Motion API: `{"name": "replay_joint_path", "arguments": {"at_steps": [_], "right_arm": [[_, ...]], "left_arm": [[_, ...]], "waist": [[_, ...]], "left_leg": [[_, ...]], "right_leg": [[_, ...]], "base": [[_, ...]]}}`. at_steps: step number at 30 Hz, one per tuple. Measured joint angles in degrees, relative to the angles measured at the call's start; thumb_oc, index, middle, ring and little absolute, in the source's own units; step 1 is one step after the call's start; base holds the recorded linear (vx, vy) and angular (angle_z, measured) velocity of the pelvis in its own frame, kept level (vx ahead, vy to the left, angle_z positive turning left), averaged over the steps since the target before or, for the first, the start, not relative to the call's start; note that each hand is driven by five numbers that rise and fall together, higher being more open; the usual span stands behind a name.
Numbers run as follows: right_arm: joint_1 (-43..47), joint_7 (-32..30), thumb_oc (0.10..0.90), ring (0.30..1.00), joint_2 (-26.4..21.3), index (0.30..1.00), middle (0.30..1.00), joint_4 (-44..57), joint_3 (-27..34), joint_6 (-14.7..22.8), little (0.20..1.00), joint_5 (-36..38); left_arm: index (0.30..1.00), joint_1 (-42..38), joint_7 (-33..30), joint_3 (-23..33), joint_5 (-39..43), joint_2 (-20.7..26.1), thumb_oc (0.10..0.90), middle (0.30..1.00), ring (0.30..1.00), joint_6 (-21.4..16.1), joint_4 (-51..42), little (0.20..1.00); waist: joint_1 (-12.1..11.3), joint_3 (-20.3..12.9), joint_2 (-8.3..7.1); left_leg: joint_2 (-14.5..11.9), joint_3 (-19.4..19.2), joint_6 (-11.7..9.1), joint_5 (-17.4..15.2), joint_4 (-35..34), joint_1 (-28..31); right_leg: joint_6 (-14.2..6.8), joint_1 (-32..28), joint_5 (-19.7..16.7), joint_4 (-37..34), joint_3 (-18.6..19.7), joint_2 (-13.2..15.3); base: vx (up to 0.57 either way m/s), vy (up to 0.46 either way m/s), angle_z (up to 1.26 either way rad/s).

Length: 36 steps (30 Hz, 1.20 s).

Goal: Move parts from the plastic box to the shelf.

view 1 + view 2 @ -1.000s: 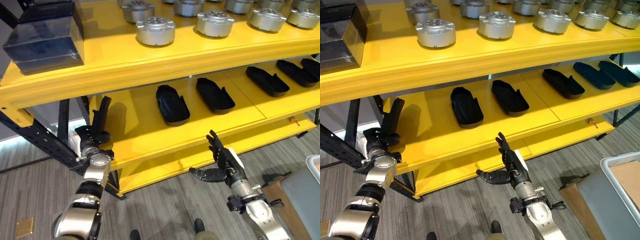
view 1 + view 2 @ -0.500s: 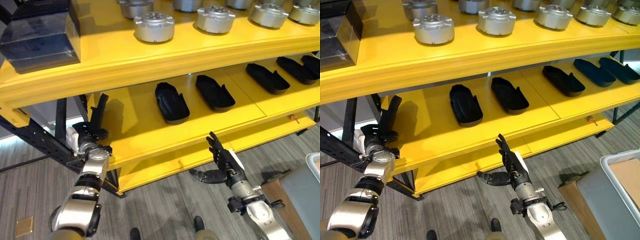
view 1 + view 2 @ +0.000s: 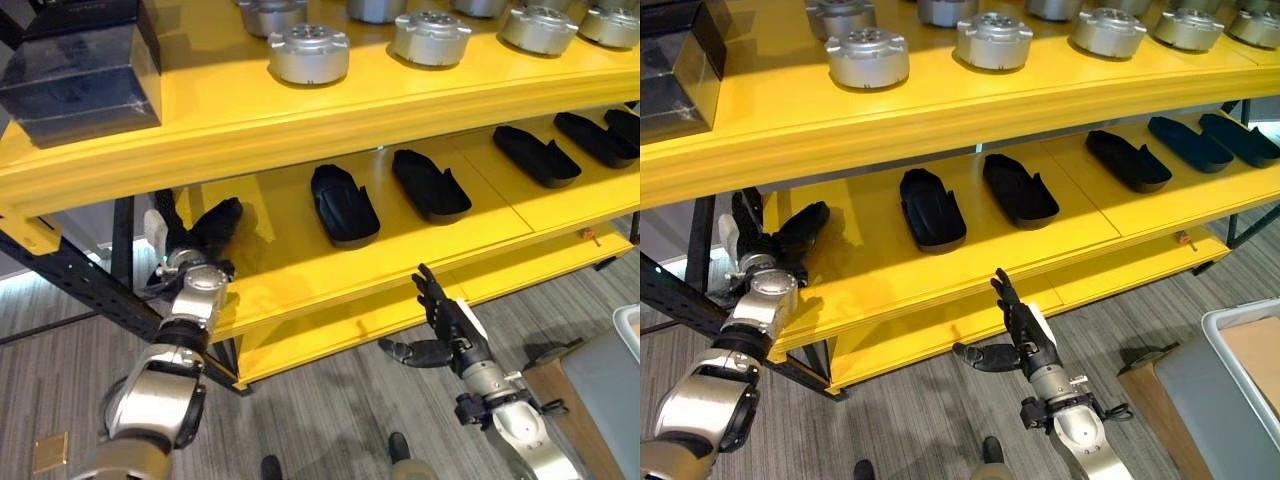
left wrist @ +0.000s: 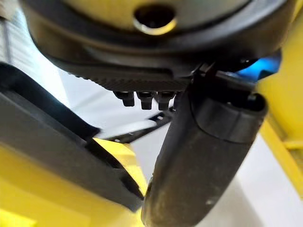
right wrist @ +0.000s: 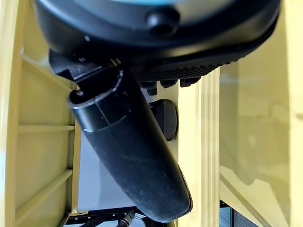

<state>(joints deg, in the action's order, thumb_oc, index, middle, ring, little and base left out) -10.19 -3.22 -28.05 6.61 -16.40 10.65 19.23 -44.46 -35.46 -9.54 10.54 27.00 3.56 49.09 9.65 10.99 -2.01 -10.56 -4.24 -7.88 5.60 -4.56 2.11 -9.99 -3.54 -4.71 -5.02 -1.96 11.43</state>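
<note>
Several black shoe-shaped parts (image 3: 344,205) lie on the middle board of the yellow shelf (image 3: 330,275). My left hand (image 3: 214,222) is at that board's left end, its straight fingers leaning over the board with nothing in them; its thumb (image 4: 203,156) fills the left wrist view. My right hand (image 3: 450,325) hovers open and empty in front of the shelf's lower edge, fingers towards the shelf, with its thumb (image 5: 132,156) in the right wrist view. The plastic box (image 3: 1230,335) stands on the floor at the far right, and I cannot see any parts in it.
Several silver round parts (image 3: 308,53) sit in rows on the top board. A dark box (image 3: 80,70) stands at its left end. A black frame post (image 3: 70,275) runs beside my left hand. A cardboard box (image 3: 1150,385) sits next to the plastic box.
My left hand has opened and risen a little over the left end of the middle board. The right hand has stayed put.
</note>
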Motion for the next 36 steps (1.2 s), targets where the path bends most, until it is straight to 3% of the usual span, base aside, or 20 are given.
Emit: {"name": "replay_joint_path", "arguments": {"at_steps": [8, 15, 22, 36], "right_arm": [[0.1, 0.06, 0.9, 1.0, 0.27, 1.0, 1.0, 0.0, -0.01, -0.05, 1.0, 0.0], [0.06, -0.07, 0.9, 1.0, 0.39, 1.0, 1.0, 0.0, 0.01, -0.13, 1.0, 0.0], [0.08, -0.43, 0.9, 1.0, 0.44, 1.0, 1.0, 0.0, 0.03, -0.52, 1.0, -0.02], [-0.12, -0.31, 0.9, 1.0, 0.57, 1.0, 1.0, -0.05, 0.08, -1.06, 1.0, -0.01]], "left_arm": [[1.0, -0.3, 0.01, -1.73, 0.35, -0.02, 0.9, 1.0, 1.0, -1.54, -7.74, 1.0], [1.0, -0.28, 0.36, -1.92, 0.67, -0.85, 0.9, 1.0, 1.0, -1.55, -9.26, 1.0], [1.0, 1.27, 1.23, -2.0, 4.87, -1.64, 0.9, 1.0, 1.0, -2.1, -14.68, 1.0], [1.0, 5.85, 2.35, 0.79, 4.99, -0.98, 0.9, 1.0, 1.0, -2.75, -13.65, 1.0]], "waist": [[0.63, 0.0, 0.01], [1.22, -0.01, 0.04], [1.08, -0.01, 0.05], [0.54, -0.06, 0.14]], "left_leg": [[0.13, -0.01, 0.01, 0.0, 0.0, 0.02], [0.15, -0.05, 0.02, 0.01, 0.01, 0.09], [0.15, -0.03, 0.06, 0.01, 0.0, 0.09], [0.15, 0.05, 0.11, 0.04, 0.0, 0.14]], "right_leg": [[-0.02, -0.02, -0.01, 0.01, 0.01, 0.14], [-0.08, -0.04, -0.05, 0.01, 0.05, 0.14], [-0.1, -0.1, -0.06, 0.0, 0.04, 0.15], [-0.09, -0.2, -0.11, 0.02, 0.02, 0.14]], "base": [[0.0, 0.0, 0.0], [0.0, 0.0, 0.0], [0.0, 0.0, 0.0], [0.0, 0.0, 0.0]]}}
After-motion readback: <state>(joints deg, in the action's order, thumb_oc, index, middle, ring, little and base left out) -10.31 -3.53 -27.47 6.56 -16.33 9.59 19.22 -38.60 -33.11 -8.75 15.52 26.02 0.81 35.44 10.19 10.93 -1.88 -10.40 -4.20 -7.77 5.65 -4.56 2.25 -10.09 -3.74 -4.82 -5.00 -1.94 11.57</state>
